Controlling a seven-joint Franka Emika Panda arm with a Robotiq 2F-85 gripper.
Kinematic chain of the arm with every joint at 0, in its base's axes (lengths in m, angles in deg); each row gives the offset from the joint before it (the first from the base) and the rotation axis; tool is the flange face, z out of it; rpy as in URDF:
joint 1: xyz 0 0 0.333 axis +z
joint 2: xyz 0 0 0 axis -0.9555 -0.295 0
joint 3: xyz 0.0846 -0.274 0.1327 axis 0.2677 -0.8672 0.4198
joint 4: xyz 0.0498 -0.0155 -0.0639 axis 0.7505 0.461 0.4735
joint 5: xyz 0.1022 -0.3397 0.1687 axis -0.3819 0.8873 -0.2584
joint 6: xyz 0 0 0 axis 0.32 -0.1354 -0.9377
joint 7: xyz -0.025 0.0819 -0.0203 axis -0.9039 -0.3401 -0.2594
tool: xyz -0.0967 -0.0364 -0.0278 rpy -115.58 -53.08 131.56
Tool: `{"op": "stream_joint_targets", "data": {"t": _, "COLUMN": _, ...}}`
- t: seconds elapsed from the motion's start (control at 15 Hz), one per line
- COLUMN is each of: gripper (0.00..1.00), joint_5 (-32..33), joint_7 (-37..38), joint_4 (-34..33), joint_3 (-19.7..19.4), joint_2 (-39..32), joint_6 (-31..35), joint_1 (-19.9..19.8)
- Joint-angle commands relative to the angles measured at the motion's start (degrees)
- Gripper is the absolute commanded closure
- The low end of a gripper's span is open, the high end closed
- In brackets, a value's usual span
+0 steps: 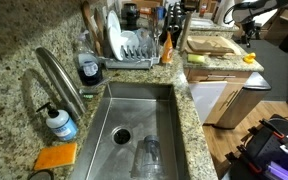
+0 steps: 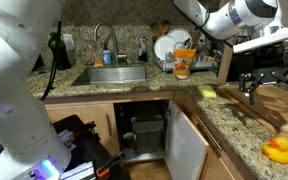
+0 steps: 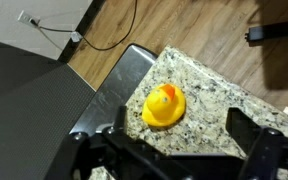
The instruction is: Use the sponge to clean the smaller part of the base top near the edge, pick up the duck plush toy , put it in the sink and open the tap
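Wrist view: the duck (image 3: 164,106) sits on a corner of the bench (image 3: 219,100), close to the rounded edge, with bare floor beyond. The tool (image 3: 172,136) is spread wide and holds nothing. Its two fingers (image 3: 246,135) come in from the bottom of the frame, one on each side of the duck, which lies centred in the gap and just ahead of the tips. From above the duck looks almost round, so I see no long axis to line up with. The orange beak sits toward the top of the frame. My reading is that the coming move is mostly a straight drop.

In an exterior view, the tool (image 2: 269,76) hangs well above the bench (image 2: 234,125), over the board (image 2: 276,100), fingers down and apart. The duck (image 2: 278,150) rests lower, near the bench end. The sponge (image 2: 208,92) lies between it and the far run, where the sink (image 2: 109,73) and tap (image 2: 104,40) stand, well apart from the duck.

In an exterior view over the sink (image 1: 134,115), the tap (image 1: 59,78) arches at its side. The duck (image 1: 249,58) is a small yellow spot at the far end of the bench (image 1: 14,100), too small to read further
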Motion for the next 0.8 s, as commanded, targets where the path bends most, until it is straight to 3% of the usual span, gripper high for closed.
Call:
{"op": "stream_joint_targets", "data": {"t": 0.0, "gripper": 0.00, "joint_5": -3.9, "joint_7": 7.7, "joint_4": 1.6, "joint_3": -2.0, "joint_2": -1.3, "joint_6": 2.8, "joint_1": -2.7}}
{"op": "stream_joint_targets", "data": {"t": 0.2, "gripper": 0.00, "joint_5": -3.0, "joint_7": 15.4, "joint_4": 2.8, "joint_3": -4.7, "joint_2": -2.9, "joint_6": 6.8, "joint_1": -3.0}}
{"op": "stream_joint_targets", "data": {"t": 0.53, "gripper": 0.00, "joint_5": -2.9, "joint_7": 15.0, "joint_4": 1.1, "joint_3": -5.1, "joint_2": -4.3, "joint_6": 5.0, "joint_1": -2.8}}
{"op": "stream_joint_targets", "data": {"t": 0.73, "gripper": 0.00, "joint_5": -7.2, "joint_7": 15.5, "joint_4": 1.3, "joint_3": -3.2, "joint_2": -4.3, "joint_6": 13.3, "joint_1": -4.8}}
